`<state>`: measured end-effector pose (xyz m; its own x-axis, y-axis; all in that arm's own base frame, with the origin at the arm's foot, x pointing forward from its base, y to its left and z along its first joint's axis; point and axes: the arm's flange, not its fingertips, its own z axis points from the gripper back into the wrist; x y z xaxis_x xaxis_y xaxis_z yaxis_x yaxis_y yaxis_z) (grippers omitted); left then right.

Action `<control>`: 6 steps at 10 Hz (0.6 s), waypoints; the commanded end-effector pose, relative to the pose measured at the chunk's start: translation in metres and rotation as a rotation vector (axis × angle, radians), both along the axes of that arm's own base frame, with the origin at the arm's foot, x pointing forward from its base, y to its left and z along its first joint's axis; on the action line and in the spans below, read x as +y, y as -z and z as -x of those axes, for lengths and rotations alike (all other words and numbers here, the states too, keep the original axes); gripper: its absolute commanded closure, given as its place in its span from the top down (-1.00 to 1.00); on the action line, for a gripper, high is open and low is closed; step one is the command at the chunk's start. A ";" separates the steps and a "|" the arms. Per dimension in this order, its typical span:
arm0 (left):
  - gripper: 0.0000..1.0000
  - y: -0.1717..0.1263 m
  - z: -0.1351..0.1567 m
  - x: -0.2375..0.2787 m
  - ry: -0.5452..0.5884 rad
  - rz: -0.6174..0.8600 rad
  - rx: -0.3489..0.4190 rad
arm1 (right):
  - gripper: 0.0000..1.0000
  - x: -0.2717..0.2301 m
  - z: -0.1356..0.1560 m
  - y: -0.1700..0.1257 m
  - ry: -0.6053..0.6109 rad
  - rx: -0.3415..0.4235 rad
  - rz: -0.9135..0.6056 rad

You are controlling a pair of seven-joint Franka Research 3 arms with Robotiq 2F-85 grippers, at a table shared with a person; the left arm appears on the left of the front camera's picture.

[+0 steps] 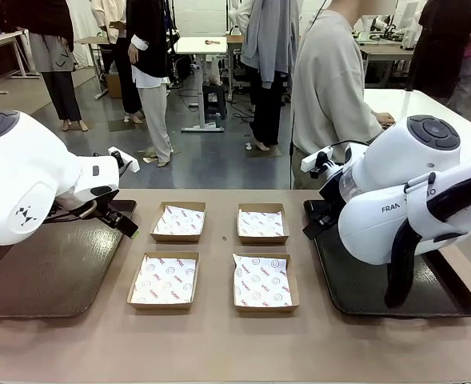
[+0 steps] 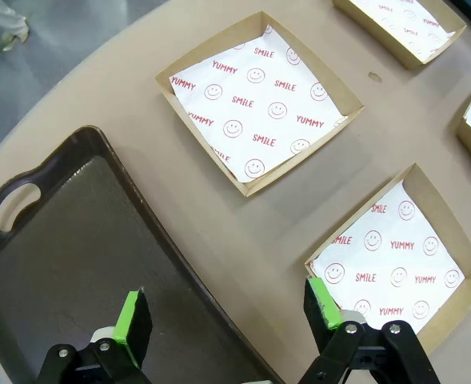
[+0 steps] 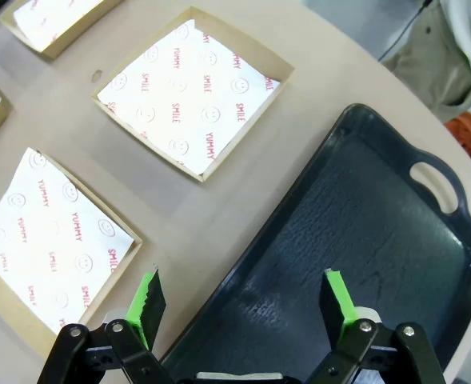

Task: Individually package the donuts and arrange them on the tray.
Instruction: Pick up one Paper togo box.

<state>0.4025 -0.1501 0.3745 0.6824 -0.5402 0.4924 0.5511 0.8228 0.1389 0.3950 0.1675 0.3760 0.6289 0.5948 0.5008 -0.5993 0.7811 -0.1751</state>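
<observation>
Four cardboard boxes (image 1: pixel 163 306) sit in a square at the middle of the desk (image 1: pixel 219 344), each holding a printed paper liner (image 1: pixel 261 282) and nothing more, so we judge that the packaging step has not begun. A dark left tray (image 1: pixel 51 272) and a dark right tray (image 1: pixel 355 292) flank the boxes. No donuts lie in the boxes or on the trays. A person (image 1: pixel 331 88) stands at the far side, and we suppose the donuts must come from there. The next move, as we read it, calls for a donut to come within reach, then a gentle grasp on its ring and a careful lowering onto a liner without crumpling the paper.

On the left gripper (image 2: pixel 223 308) the jaws are spread wide and hold nothing. One green pad (image 2: pixel 131 316) hangs over the left tray, the other near a box corner, touching neither as far as we can tell. On the right gripper (image 3: pixel 241 288) the jaws are likewise spread wide and empty, straddling the right tray's inner rim.
</observation>
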 end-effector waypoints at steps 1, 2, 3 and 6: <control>1.00 -0.023 0.049 0.015 0.039 -0.024 0.024 | 1.00 -0.006 0.041 -0.024 -0.068 0.006 0.067; 1.00 -0.038 0.076 0.028 0.061 -0.043 0.072 | 1.00 -0.012 0.074 -0.041 -0.085 0.061 0.094; 1.00 -0.047 0.103 0.036 0.073 -0.053 0.114 | 1.00 -0.020 0.104 -0.055 -0.100 0.121 0.092; 1.00 -0.051 0.163 0.052 0.112 -0.065 0.250 | 1.00 -0.048 0.179 -0.080 -0.048 0.251 0.124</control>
<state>0.3238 -0.1310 0.4684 0.7186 -0.6362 0.2810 0.6446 0.7609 0.0745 0.2928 0.1602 0.4842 0.6638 0.6969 0.2714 -0.6845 0.7123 -0.1549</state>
